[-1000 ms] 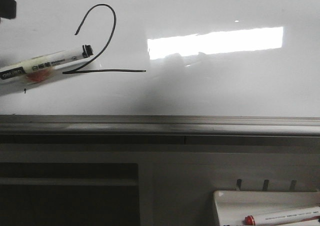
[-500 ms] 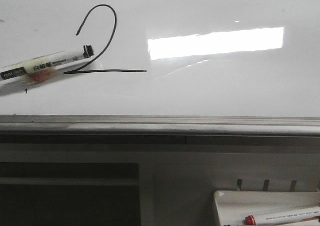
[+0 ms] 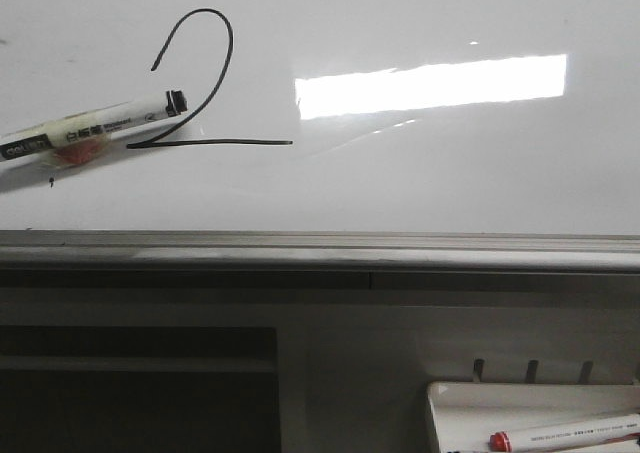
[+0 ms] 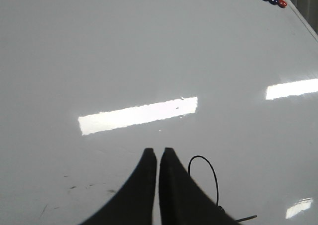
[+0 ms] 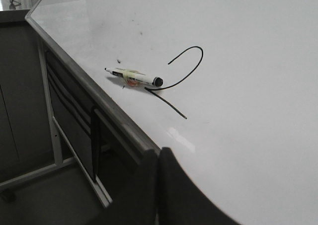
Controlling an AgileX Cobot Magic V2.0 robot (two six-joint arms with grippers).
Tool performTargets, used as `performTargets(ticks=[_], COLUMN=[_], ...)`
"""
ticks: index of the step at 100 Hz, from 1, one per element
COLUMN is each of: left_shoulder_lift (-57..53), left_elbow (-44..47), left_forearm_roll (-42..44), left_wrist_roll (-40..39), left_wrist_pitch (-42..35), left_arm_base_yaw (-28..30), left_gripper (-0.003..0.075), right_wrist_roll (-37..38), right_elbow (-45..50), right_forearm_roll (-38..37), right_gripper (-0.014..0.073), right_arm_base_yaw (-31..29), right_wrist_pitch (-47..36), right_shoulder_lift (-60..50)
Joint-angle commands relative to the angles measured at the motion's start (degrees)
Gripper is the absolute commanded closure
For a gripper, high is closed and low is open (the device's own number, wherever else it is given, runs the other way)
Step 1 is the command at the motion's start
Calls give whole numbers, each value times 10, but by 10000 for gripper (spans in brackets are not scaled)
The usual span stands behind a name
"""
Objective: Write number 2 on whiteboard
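The whiteboard (image 3: 420,183) fills the upper part of the front view, its grey edge strip running across the middle. A second ago a shadow lay across the board below the light reflection and a dark shape sat at the 10 o'clock corner; both are gone now, so the arms seem to have pulled back from the board. Neither claw shows in the front view.

The 2 (image 3: 200,83) sits at about 10 o'clock on the board, complete: hook, diagonal and flat base. It has not changed. The writing looks finished.

The marker (image 3: 95,131) lies loose on the board, its black end close to the 2's diagonal.

A white tray (image 3: 450,398) at 5 o'clock holds a red-capped pen (image 3: 565,435).

The left claw (image 4: 158,153) is closed, empty, and so is the right claw (image 5: 158,153).
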Motion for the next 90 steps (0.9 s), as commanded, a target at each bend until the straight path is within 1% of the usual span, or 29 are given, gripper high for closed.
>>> performTargets(ticks=[1,45,55,65,90], left_shoulder_lift=[6,6,6,3,-21], left_elbow=[-13,-12,-3,14,72], left_forearm_roll=[1,1,10,25,31], left_wrist_roll=[1,1,1,1,1], left_wrist_pitch=[-41,-41,-46,-47,-47], left_arm_base_yaw=[-1,-1,7,43,196], left_gripper=[741,741,741,741,741], right_wrist_roll=[-7,-7,-7,-7,-7], right_elbow=[-11,-11,-11,-11,-11], right_forearm_roll=[-5,-5,-5,-5,-5], right_gripper=[657,657,657,657,657], right_arm_base_yaw=[-3,-3,-3,-3,-3], right_wrist_pitch=[-38,-36,-36,-36,-36], right_shoulder_lift=[1,1,1,1,1])
